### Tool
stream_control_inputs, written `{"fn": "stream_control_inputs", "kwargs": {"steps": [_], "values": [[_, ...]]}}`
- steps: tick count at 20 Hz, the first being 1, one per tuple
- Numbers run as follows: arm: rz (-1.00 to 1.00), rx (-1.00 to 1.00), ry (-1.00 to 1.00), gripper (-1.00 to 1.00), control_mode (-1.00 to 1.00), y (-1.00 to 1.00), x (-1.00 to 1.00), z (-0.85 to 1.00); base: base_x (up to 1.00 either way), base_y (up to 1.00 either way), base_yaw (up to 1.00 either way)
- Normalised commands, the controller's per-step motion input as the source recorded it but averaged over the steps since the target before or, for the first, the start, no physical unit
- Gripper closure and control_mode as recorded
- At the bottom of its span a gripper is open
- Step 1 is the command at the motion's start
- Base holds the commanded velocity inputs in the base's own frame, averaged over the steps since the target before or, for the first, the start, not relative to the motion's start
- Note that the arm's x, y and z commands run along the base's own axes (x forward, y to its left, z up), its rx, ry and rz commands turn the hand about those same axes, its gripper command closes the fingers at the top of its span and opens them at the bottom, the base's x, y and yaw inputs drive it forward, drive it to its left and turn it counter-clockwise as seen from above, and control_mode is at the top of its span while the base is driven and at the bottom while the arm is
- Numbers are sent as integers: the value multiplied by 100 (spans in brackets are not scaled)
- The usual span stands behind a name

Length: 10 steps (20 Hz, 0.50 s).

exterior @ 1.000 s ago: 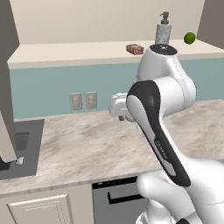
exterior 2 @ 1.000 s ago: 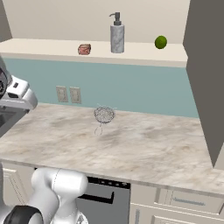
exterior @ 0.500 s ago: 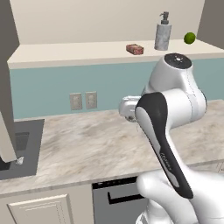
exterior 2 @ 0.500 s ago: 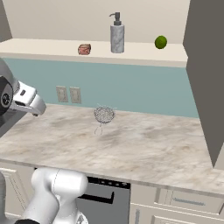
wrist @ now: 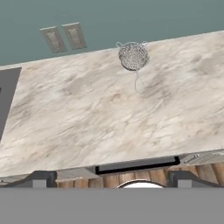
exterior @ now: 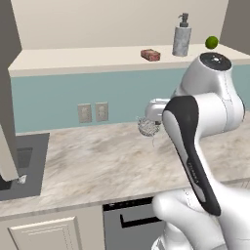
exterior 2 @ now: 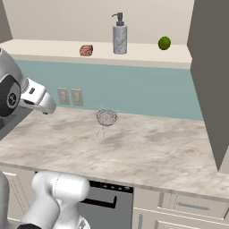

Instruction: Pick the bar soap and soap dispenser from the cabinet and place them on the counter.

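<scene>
My tool is open and empty, aimed down at the countertop. The bar soap and soap dispenser stand well above it on the cabinet shelf, dispenser upright, right of the soap.

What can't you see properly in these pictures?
- Sink: cut off by the left edge in the left base view.
- Bar soap: too small for any markings in the right base view.
</scene>
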Motion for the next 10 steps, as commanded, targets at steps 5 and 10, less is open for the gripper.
{"fn": "stream_control_inputs", "kwargs": {"steps": [5,10], "values": [[0,0,-3,-100,-100,-28,1,18,0,0,0],[2,0,-11,-100,-100,-28,5,28,0,0,0]]}}
